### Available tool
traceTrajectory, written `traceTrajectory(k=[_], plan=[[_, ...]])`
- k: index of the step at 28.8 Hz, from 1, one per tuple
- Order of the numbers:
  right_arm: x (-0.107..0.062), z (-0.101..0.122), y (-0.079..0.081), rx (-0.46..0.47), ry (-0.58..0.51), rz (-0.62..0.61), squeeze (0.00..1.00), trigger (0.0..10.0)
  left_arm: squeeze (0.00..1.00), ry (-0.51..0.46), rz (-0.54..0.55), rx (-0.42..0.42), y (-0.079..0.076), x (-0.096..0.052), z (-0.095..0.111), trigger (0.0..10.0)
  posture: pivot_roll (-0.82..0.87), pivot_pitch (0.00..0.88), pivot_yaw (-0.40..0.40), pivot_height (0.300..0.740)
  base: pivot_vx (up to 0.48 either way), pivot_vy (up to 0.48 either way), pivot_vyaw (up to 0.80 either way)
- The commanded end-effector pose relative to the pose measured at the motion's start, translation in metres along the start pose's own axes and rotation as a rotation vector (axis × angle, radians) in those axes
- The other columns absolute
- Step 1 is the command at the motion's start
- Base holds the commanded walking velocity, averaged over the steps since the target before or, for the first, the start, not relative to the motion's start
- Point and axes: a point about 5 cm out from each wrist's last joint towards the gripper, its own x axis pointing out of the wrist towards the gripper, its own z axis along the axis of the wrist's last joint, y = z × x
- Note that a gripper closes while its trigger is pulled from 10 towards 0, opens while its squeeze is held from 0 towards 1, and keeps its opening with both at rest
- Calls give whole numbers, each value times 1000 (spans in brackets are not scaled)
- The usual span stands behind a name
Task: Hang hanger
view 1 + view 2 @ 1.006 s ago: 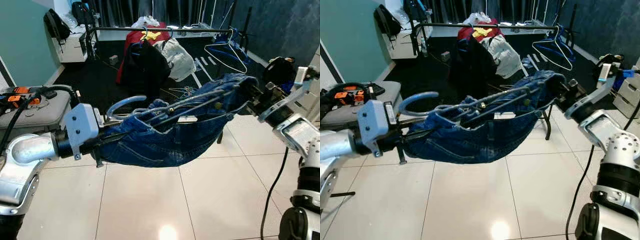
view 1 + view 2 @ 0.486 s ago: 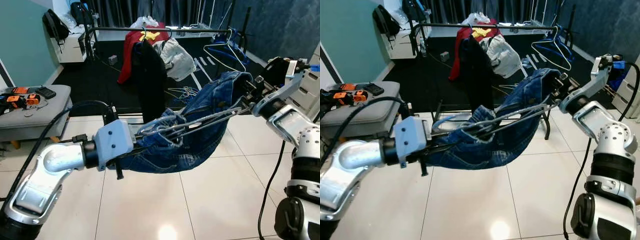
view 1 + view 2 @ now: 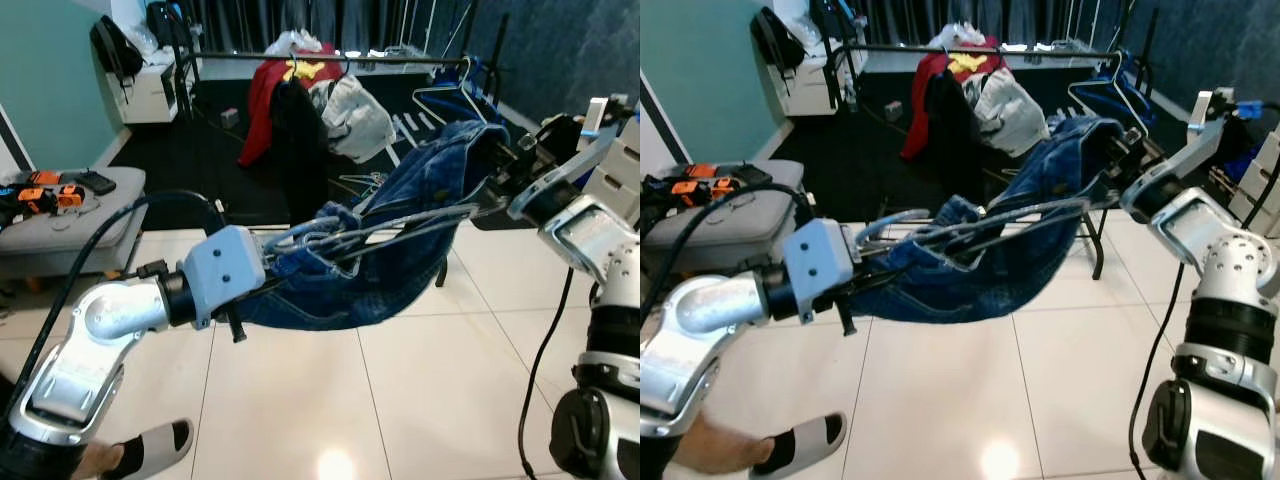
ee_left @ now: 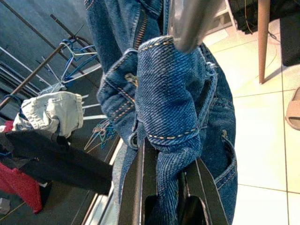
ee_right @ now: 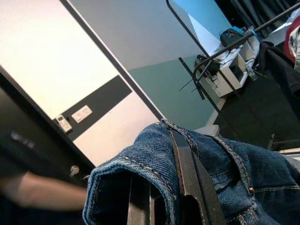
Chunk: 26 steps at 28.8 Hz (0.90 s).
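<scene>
1. Left eye view: a room with a pale tiled floor, a teal wall at upper left and a dark clothes rail across the top, carrying a red garment and a blue hanger. At centre the jeans sag between both arms on a grey hanger. This spread hold likely keeps the load off the floor until it reaches the rail.
2. Right eye view: a grey bench at middle left bears orange tools; a person's sandalled foot is at lower left.
3. Left wrist view: the left end effector, bottom centre, is clamped on a denim fold.
4. Right wrist view: the right end effector, bottom centre, is closed on the jeans' waistband.
</scene>
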Motion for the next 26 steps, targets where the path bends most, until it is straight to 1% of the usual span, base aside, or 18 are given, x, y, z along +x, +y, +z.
traceTrajectory(k=[1,4,7,9,10,12,13,15,16,17,19,20,21,22,24,25,26], plan=[[-3,4,5,-22,6,36,0,0,0,-10,41,13,9,-8,4,0,-170,0,-22,740,0,0,0],[-16,6,0,-58,33,38,0,0,0,-15,54,32,17,-21,7,0,-167,0,-22,740,0,0,0],[-20,8,-3,-64,32,25,0,0,0,-8,57,40,19,-25,7,0,-166,0,-21,740,0,0,0],[-20,8,-3,-64,32,25,0,0,0,-8,57,40,19,-25,7,0,-166,0,-21,740,0,0,0],[-24,10,-6,-75,32,8,0,0,0,-7,56,43,20,-28,7,0,-165,0,-22,740,0,0,0],[-24,10,-6,-75,32,8,0,0,0,-7,56,43,20,-28,7,0,-165,0,-22,740,0,0,0],[-28,13,-11,-83,26,-16,0,0,0,-7,57,46,21,-31,8,0,-165,0,-23,740,0,0,0],[-28,13,-11,-83,26,-16,0,0,0,-7,57,46,21,-31,8,0,-165,0,-23,740,0,0,0],[-31,16,-14,-90,20,-33,0,0,0,-6,53,48,21,-33,9,0,-163,0,-23,740,0,0,0],[-31,18,-14,-93,8,-41,0,0,0,-15,36,45,18,-32,10,0,-165,0,-21,740,0,0,0],[-31,18,-14,-93,8,-41,0,0,0,-15,36,45,18,-32,10,0,-165,0,-21,740,0,0,0],[-29,20,-12,-93,-7,-40,0,0,0,-15,17,38,14,-28,9,0,-165,0,-22,740,0,0,0],[-29,20,-12,-93,-7,-40,0,0,0,-15,17,38,14,-28,9,0,-165,0,-22,740,0,0,0],[-26,21,-9,-92,-17,-32,0,0,0,-11,0,37,10,-24,9,0,-165,0,-21,740,0,0,0],[-26,21,-9,-92,-17,-32,0,0,0,-11,0,37,10,-24,9,0,-165,0,-21,740,0,0,0],[-21,21,-5,-91,-21,-18,0,0,0,-4,-8,31,6,-20,6,0,-166,0,-22,740,0,0,0],[-21,21,-5,-91,-21,-18,0,0,0,-4,-8,31,6,-20,6,0,-166,0,-22,740,0,0,0]])
